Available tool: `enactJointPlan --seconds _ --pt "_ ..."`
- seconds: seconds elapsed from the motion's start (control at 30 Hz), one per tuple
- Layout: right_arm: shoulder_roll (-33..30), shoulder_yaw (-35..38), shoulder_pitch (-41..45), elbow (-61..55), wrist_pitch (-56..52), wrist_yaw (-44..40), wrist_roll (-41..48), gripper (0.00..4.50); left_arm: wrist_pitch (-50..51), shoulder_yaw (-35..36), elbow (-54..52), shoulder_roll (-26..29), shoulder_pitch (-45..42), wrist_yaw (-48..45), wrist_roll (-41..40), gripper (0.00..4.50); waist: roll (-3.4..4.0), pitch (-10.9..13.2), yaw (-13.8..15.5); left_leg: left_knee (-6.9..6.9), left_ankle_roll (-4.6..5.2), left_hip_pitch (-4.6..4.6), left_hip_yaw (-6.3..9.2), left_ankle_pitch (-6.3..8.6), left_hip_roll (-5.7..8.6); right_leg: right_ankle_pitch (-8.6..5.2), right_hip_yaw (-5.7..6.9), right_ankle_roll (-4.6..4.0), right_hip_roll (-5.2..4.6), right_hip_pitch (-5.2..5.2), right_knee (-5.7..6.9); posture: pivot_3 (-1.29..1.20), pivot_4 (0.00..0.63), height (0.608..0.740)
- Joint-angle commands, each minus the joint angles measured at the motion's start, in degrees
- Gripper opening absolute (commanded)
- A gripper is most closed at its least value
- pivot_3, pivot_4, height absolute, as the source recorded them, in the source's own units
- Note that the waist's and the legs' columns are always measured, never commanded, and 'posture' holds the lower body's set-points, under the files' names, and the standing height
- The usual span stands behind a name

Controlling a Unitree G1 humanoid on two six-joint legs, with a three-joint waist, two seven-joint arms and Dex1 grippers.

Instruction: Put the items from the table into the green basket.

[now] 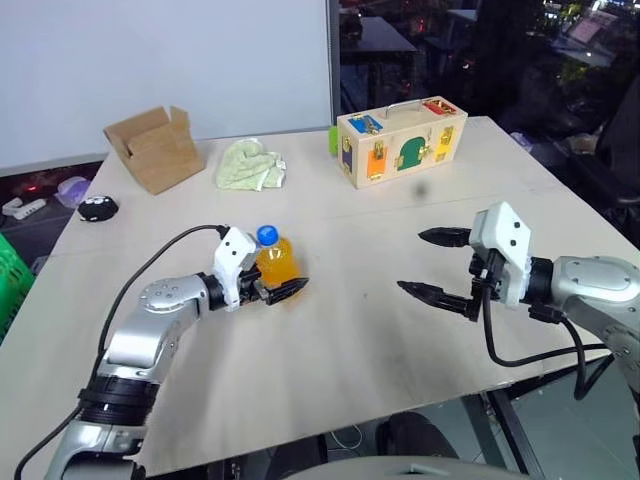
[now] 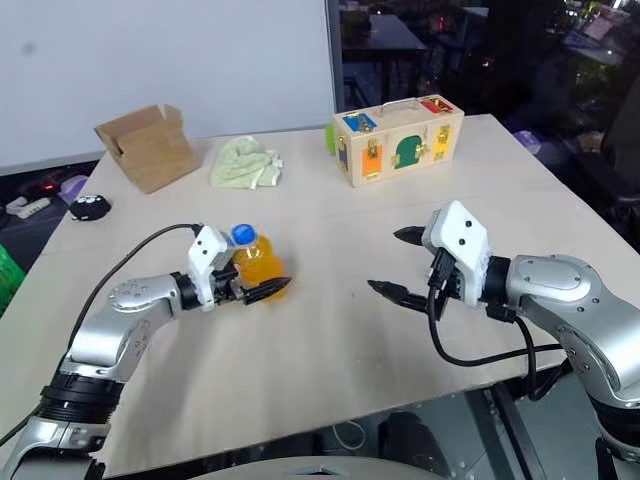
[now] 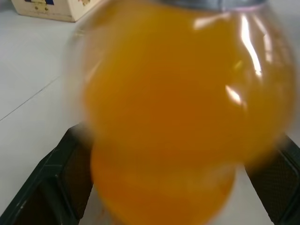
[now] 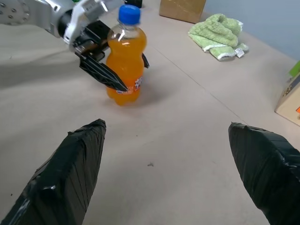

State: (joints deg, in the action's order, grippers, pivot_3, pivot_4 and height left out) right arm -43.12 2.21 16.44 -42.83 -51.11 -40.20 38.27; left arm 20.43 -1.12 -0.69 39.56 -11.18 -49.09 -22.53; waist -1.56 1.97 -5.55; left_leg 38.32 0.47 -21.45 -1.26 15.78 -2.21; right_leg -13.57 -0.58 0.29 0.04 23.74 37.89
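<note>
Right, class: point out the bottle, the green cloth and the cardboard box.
bottle (image 4: 124,58): right wrist view, on the orange body.
green cloth (image 1: 250,164): left eye view, middle of the crumpled fabric.
cardboard box (image 1: 165,157): left eye view, on its front wall.

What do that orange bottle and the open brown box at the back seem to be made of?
The orange bottle looks like clear glossy plastic: highlights glint on it and the drink shows through. Its blue cap seems matte plastic. The brown box looks like plain cardboard, dull with folded flaps.

Glossy clear plastic bottle (image 4: 124,58) on a matt, smooth wooden table (image 1: 380,330).
</note>
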Motion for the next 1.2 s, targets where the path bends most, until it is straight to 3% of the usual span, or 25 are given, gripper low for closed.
enactJointPlan --seconds 0.03,0.13,0.17,0.5,0.63,0.8,0.97,1.1,1.2 --pt "-0.56 1.82 0.19 -2.03 0.34 0.52 1.57 4.45 -1.30 0.29 -0.07 -0.53 -0.78 -0.62 1.13 4.50 0.00 0.00 -0.12 0.00 0.02 -0.01 0.00 0.01 0.00 0.00 0.00 0.00 0.00 0.00 0.00 -0.16 0.000 0.740" --pt "-0.40 1.58 0.68 -2.19 0.94 0.02 3.13 4.45 -1.07 1.78 -0.65 -1.15 0.22 -0.70 0.81 3.24 0.00 0.00 -0.10 -0.01 0.05 -0.02 0.01 0.04 -0.01 -0.01 -0.02 0.02 0.00 0.01 -0.01 -0.14 0.000 0.740" --pt "-0.45 1.34 0.81 -2.18 1.28 -0.19 3.22 4.45 -0.85 2.23 -0.92 -1.34 0.44 -0.69 0.52 3.08 0.00 0.00 -0.09 -0.01 0.05 -0.02 0.01 0.04 -0.01 -0.02 -0.01 0.02 0.00 0.01 -0.01 -0.13 0.000 0.740" --pt "0.67 -3.34 3.85 1.61 5.66 -2.91 1.19 4.45 4.38 12.02 -8.77 -4.50 2.84 2.51 -8.97 3.07 -0.07 0.04 0.63 0.00 0.06 -0.01 0.00 0.04 -0.03 -0.02 -0.04 0.04 -0.02 0.01 0.02 -0.04 0.000 0.740" --pt "5.13 -8.37 8.50 5.54 9.53 -5.45 -0.13 4.45 8.60 20.29 -12.43 -4.16 3.53 6.97 -14.66 3.07 -0.10 0.05 1.23 0.00 0.06 0.02 0.01 0.04 -0.04 -0.01 -0.05 0.04 0.01 0.01 0.04 0.03 0.000 0.740" --pt "14.57 -14.47 16.81 14.50 14.89 -8.13 -2.71 4.45 14.94 33.35 -16.42 -2.04 0.97 17.93 -21.15 3.07 -0.16 0.08 3.95 -0.03 0.06 0.15 0.07 0.04 -0.13 -0.01 -0.10 0.03 0.21 0.00 0.11 0.17 0.000 0.740" --pt "25.98 -15.85 25.37 23.53 19.44 -8.26 -3.52 4.45 19.76 44.89 -17.09 3.39 -4.58 28.63 -25.26 3.07 -0.32 0.09 7.87 -0.03 0.05 0.08 0.17 0.04 -0.12 0.12 0.03 -0.20 0.17 0.00 0.10 0.29 0.000 0.740" --pt "33.81 -15.81 32.75 30.31 21.89 -8.37 -4.09 4.45 19.36 55.36 -7.74 13.11 -10.83 37.96 -19.90 3.07 -0.53 0.02 10.37 -0.05 0.03 -0.12 0.27 0.04 -0.08 0.13 0.19 -0.21 0.10 0.15 0.08 0.36 0.000 0.740" --pt "36.46 -16.07 34.94 32.40 23.21 -9.42 -4.26 4.45 16.69 59.80 -1.29 18.79 -9.24 37.22 -14.70 3.07 -0.52 0.02 12.12 -0.15 -0.01 -0.17 0.29 0.05 0.01 0.13 0.54 -0.21 -0.06 0.19 0.03 0.40 0.000 0.740"
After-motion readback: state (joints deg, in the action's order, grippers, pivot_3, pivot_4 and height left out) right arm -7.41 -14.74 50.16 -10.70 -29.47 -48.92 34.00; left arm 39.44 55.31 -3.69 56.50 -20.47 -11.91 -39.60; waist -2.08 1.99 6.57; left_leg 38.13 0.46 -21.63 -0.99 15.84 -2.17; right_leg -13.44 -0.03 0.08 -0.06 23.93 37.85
